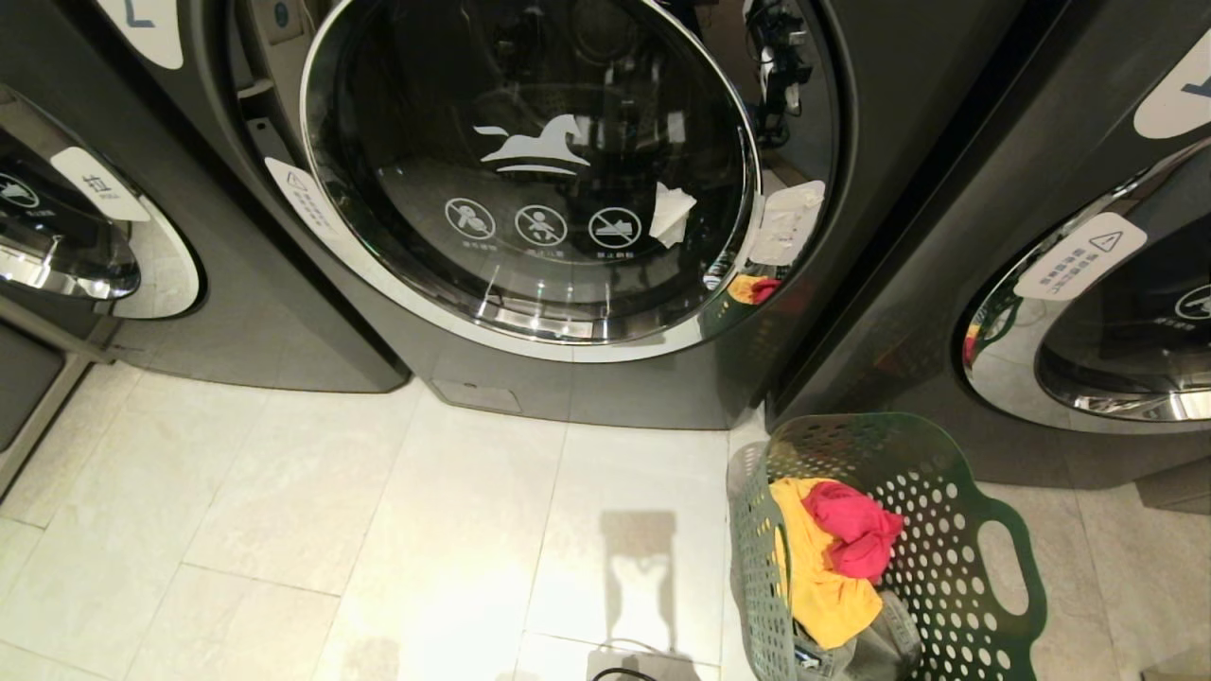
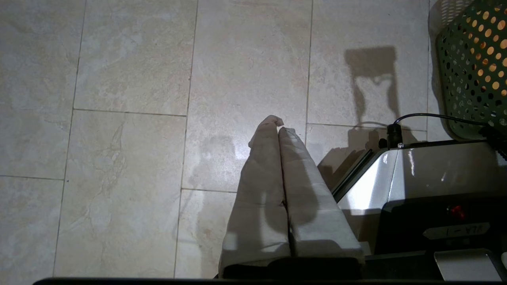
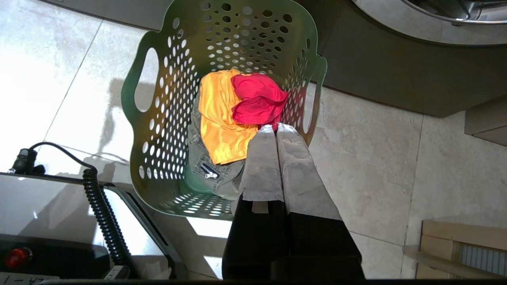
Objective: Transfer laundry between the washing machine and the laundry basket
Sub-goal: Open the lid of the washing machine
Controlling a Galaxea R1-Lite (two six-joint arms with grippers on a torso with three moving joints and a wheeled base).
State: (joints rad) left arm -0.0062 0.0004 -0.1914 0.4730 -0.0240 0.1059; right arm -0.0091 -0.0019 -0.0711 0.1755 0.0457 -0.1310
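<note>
Both grippers have their fingers pressed together and hold nothing. The laundry [image 3: 233,114] lies in the laundry basket [image 3: 158,130] on the floor, right of the washing machine [image 1: 530,170], whose door is closed. The right gripper [image 3: 274,127] hangs just above it, nearer than the left gripper [image 2: 277,123].

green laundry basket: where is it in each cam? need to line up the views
Head view: laundry basket at lower right on the floor, in front of the machines.
Left wrist view: only its perforated wall, upper right corner.
Right wrist view: whole basket, upper centre, beyond the shut right gripper.
Shared landmark: its round-holed green wall.
</note>
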